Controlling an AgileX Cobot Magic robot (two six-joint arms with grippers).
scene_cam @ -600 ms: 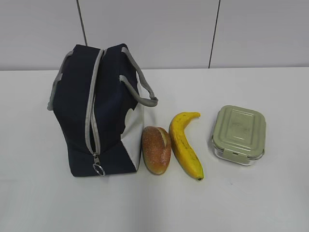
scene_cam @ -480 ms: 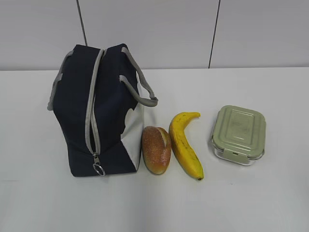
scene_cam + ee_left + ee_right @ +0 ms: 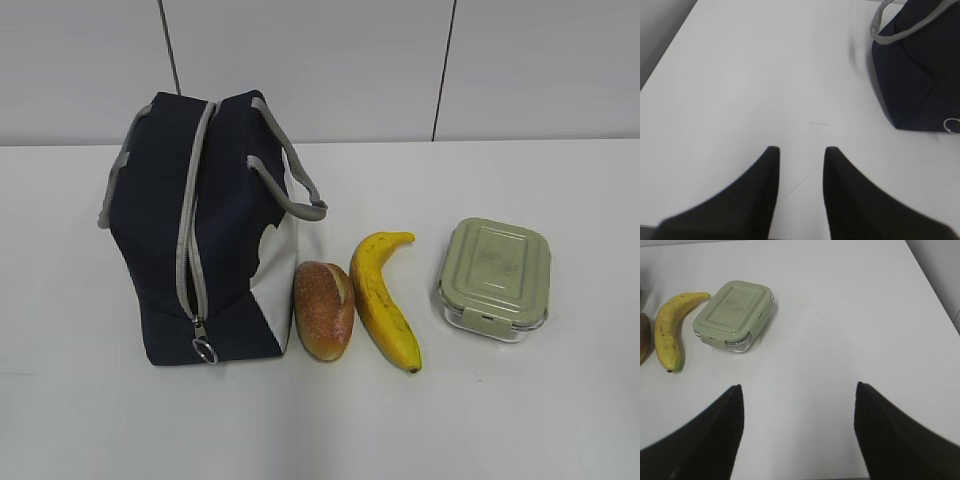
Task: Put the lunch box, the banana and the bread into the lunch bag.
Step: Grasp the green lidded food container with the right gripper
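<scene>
The navy lunch bag point(image 3: 200, 230) lies on the white table at the left, its grey zipper open with the ring pull point(image 3: 204, 351) at the near end. The bread point(image 3: 324, 309) lies beside it, then the banana point(image 3: 384, 300), then the lunch box point(image 3: 495, 277) with its green lid. No gripper shows in the exterior view. My left gripper point(image 3: 801, 150) is open and empty over bare table, with the bag point(image 3: 920, 70) at its upper right. My right gripper point(image 3: 799, 388) is wide open and empty, the lunch box point(image 3: 733, 315) and banana point(image 3: 670, 332) far to its upper left.
The white table point(image 3: 560, 420) runs to a pale panelled wall behind. In the left wrist view the table's left edge point(image 3: 662, 65) is near. In the right wrist view the table's right edge point(image 3: 940, 300) is near.
</scene>
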